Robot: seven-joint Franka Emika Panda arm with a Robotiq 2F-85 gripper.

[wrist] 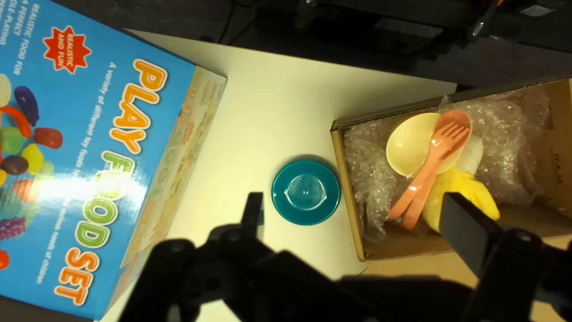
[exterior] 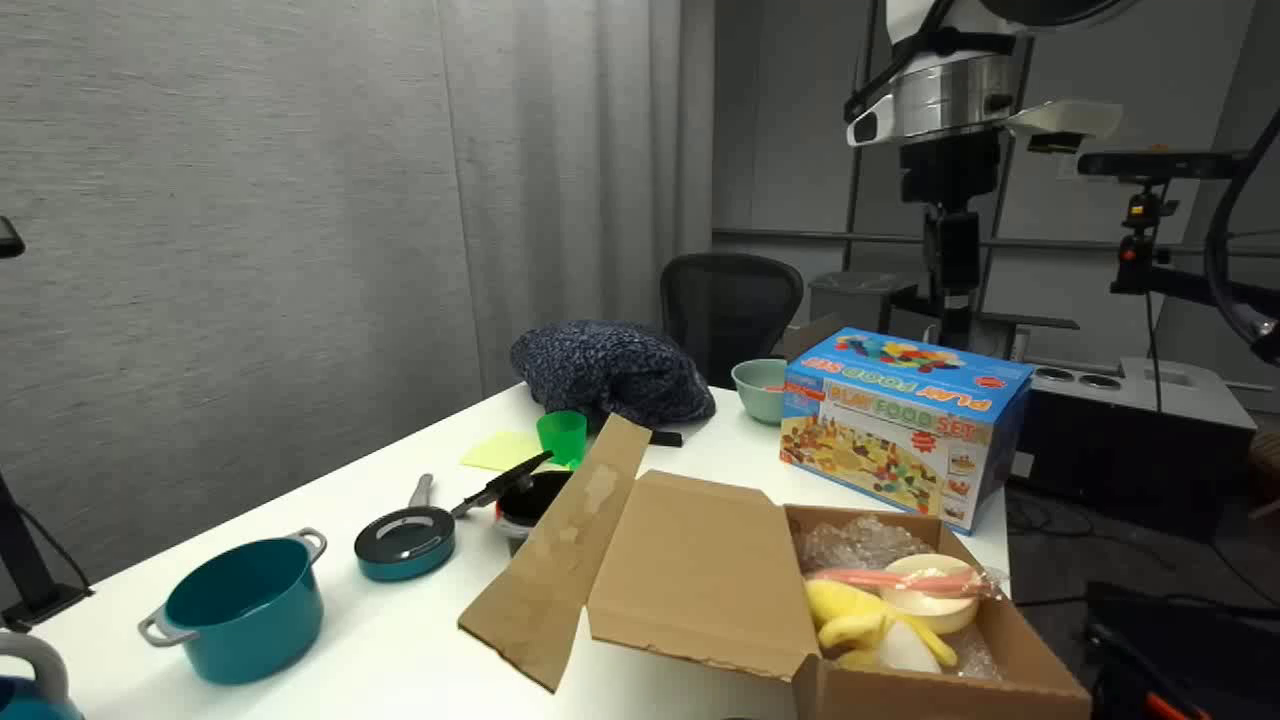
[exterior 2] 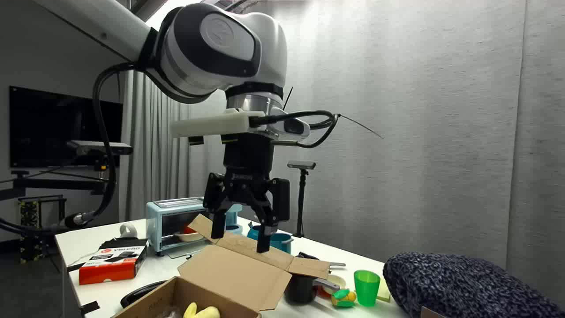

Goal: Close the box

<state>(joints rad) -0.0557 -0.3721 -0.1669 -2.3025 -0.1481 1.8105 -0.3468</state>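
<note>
The box, a brown corrugated carton, stands open on the table. Its large lid flap folds outward over the table and ends in a longer bent panel. The flap and the near rim also show in an exterior view. In the wrist view the box is open at the right and holds bubble wrap, a cream bowl, a pink fork and spoon and yellow toy fruit. No label shows. My gripper is open and empty, in the air above the table; it also shows in the wrist view.
A blue printed toy box stands beside the carton. A teal round dish lies between them. A teal pot, pan, green cup and dark cloth lie past the flaps. A toaster and Velcro box stand farther off.
</note>
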